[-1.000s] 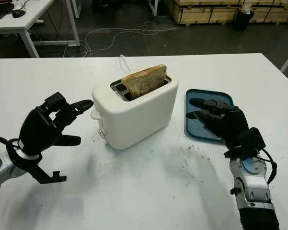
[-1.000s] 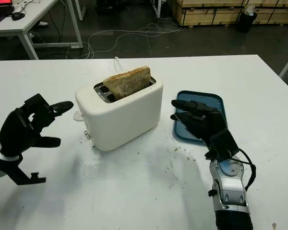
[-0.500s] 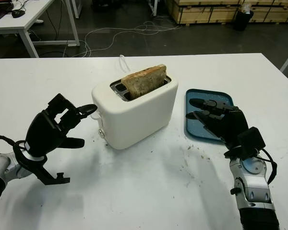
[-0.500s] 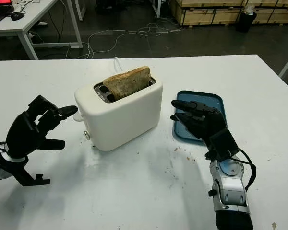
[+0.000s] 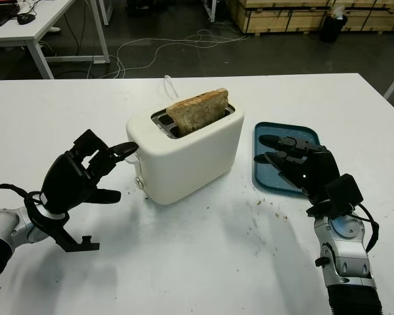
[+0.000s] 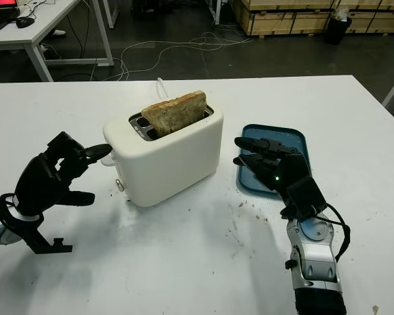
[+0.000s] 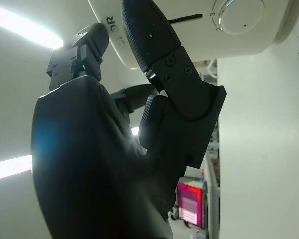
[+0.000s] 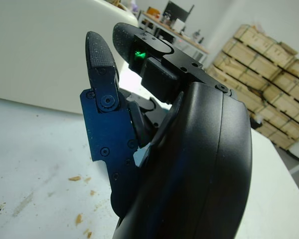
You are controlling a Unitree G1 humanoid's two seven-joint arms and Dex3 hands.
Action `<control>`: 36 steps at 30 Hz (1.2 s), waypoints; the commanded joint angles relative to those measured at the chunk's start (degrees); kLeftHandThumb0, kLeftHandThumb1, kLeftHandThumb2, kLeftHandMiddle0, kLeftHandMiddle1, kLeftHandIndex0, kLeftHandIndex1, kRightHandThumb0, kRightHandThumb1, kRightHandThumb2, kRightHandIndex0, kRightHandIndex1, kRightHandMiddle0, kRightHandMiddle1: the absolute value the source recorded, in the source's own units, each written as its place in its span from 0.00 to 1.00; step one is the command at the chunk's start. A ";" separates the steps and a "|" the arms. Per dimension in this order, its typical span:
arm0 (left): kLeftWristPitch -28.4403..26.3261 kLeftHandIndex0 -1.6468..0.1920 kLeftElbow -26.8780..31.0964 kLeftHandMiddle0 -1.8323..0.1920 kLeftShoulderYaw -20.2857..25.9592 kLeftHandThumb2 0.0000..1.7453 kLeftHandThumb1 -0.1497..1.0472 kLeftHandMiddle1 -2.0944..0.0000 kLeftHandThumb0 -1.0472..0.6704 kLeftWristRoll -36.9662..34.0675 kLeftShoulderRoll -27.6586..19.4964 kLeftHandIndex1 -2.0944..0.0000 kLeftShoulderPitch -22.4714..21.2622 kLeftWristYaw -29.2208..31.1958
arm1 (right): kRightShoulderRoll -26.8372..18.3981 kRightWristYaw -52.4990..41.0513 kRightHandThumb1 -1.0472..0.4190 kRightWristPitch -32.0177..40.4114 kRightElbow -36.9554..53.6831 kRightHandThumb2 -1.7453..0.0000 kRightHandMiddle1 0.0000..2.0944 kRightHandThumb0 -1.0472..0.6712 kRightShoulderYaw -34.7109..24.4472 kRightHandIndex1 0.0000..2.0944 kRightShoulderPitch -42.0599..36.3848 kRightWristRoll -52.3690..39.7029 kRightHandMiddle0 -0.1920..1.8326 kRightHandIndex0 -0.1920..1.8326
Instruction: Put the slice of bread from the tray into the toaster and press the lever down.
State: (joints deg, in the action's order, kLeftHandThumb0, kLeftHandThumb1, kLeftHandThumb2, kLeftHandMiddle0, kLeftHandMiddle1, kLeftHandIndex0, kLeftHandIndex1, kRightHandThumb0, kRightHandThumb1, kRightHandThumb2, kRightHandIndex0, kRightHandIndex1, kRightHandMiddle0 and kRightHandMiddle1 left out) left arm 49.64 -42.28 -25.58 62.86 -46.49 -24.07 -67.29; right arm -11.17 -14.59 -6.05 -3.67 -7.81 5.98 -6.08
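Bread slice [image 5: 197,111] stands upright in one slot of white toaster [image 5: 190,154], top half sticking out above the slot, so not pushed down. Toaster sits mid tabletop [image 5: 203,262], turned at an angle, its end with the lever [image 5: 130,157] and a round dial [image 7: 237,15] facing the robot's left side. Left hand [image 5: 85,174] is right at that end of the toaster, holding nothing, one fingertip [image 5: 126,147] reaching up to the lever area; cannot tell if it actually touches the lever. Left wrist view shows the dial and a dark slot on the toaster end just past the fingers. Blue tray [image 5: 285,131] lies on the tabletop just beside the toaster on the robot's right, nothing on its visible part. Right hand [image 5: 295,161] hovers over the near part of the tray, open, holding nothing. Crumbs [image 5: 259,213] scattered on the tabletop in front of the tray. White cord [image 5: 169,84] runs off behind the toaster.
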 commanded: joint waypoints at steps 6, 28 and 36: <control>0.57 0.90 -0.62 0.91 -0.74 0.53 0.89 0.17 0.07 -1.37 -0.80 0.58 -0.95 4.79 | -0.05 -0.41 0.09 -0.04 0.00 0.95 0.00 0.32 -0.05 0.33 0.30 -1.12 0.61 0.50; 1.36 0.90 -4.77 0.16 -2.99 0.55 0.89 0.17 0.06 -1.34 0.51 0.47 -1.53 4.78 | 0.03 -0.71 0.09 0.19 0.17 0.95 0.00 0.31 -0.28 0.33 0.26 -1.16 0.61 0.50; 0.50 0.90 -5.53 0.13 -3.77 0.55 0.89 0.17 0.06 -1.17 1.16 0.43 -1.37 4.59 | -0.09 -0.73 0.09 -0.31 -0.08 0.94 0.00 0.32 -0.26 0.33 0.25 -0.90 0.61 0.50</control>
State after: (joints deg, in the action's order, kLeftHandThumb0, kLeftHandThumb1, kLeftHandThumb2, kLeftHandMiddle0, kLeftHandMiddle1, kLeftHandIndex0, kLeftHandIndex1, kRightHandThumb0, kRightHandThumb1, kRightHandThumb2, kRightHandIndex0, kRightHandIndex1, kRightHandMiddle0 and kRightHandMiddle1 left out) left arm 50.43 -47.11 -28.28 61.00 -45.73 -25.07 -63.13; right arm -11.15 -15.38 -6.06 -3.67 -8.00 5.98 -6.18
